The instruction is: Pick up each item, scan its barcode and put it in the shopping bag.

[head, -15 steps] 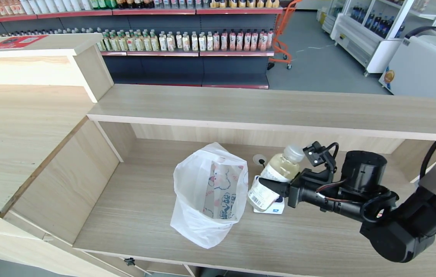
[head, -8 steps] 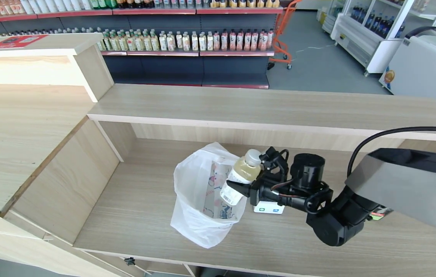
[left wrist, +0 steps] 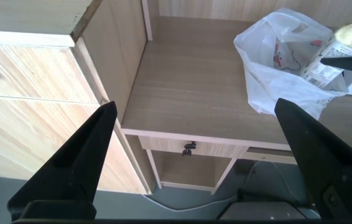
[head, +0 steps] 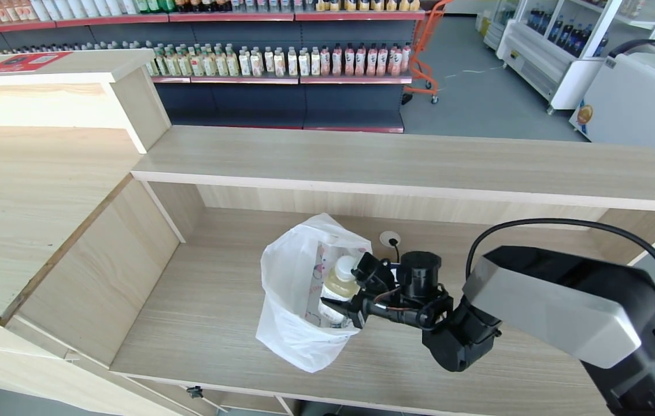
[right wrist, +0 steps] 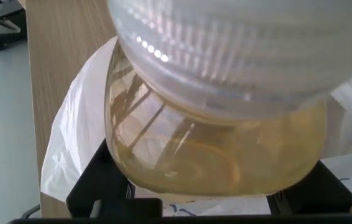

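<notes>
My right tool (head: 347, 289) is pinching the bottle (head: 340, 284) across its body, one dark finger on each side. The bottle is clear plastic with a pale yellow drink inside, a white ribbed cap and a white label bearing a barcode. It leans cap-up in the mouth of the shopping bag (head: 287, 300), with its lower end below the bag's rim on the side nearest my right arm. The bag is thin white plastic, standing open and slumped near the middle of the counter (head: 206, 323). A printed pack (head: 320, 267) stands outside it, just to its right. My left tool (left wrist: 194, 162) hangs off the counter's front edge, beyond its left corner, with its fingers spread wide and nothing between them. The counter is a sunken bay, closed at the back by a raised ledge (head: 396, 162) and at the left by a side panel (head: 96, 271), and open along the front edge. A broad stretch of wood lies between the bag and that panel. A round cable port (head: 389, 238) sits near the back wall to the right of the bag. I count one bottle, one bag and one pack.
</notes>
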Available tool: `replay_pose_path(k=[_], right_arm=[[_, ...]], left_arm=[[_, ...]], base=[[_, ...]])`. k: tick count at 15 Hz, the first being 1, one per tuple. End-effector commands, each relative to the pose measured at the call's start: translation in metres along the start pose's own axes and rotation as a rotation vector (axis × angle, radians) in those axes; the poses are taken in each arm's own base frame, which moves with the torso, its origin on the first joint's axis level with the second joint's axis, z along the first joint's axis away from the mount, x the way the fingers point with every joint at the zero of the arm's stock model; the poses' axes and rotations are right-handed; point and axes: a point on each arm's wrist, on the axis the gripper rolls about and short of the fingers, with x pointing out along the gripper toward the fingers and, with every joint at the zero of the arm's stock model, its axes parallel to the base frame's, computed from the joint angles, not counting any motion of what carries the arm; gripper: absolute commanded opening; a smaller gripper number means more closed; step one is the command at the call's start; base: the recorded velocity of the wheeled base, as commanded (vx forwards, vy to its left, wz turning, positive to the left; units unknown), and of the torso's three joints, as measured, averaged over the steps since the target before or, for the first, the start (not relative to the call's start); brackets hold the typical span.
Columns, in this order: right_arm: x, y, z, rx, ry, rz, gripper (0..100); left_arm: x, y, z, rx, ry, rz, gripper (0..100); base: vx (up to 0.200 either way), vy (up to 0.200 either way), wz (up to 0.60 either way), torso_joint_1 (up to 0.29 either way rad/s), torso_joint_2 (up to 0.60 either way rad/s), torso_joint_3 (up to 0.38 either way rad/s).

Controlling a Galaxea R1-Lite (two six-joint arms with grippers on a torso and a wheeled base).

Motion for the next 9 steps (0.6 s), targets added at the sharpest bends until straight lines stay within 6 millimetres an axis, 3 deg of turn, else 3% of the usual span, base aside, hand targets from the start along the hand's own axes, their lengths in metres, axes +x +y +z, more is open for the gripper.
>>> replay_pose_path(k=[1,2,3,6,9], right_arm=[[0.011,0.002,-0.009,-0.008,-0.008,0.007,0],[0.012,0.001,-0.009,-0.011,-0.012,0.006,0],[0.012,0.002,-0.010,-0.010,-0.009,0.007,100],[0.008,0.002,-0.008,0.018,-0.004,0.007,100],[-0.014,0.000,0.021,0.242,-0.018,-0.003,100]], left_arm=[[0.000,0.000,0.000,0.000,0.000,0.000,100],[0.000,0.000,0.000,0.000,0.000,0.001,100],[0.000,0.000,0.000,-0.001,0.000,0.001,100],[0.000,0.000,0.000,0.000,0.002,0.000,100],[0.000,0.000,0.000,-0.001,0.000,0.000,100]], base=[[0.000,0.000,0.00,0.000,0.00,0.000],[0.000,0.000,0.00,0.000,0.00,0.000],[0.000,0.000,0.00,0.000,0.00,0.000],[0.000,0.000,0.00,0.000,0.00,0.000],[0.000,0.000,0.00,0.000,0.00,0.000]])
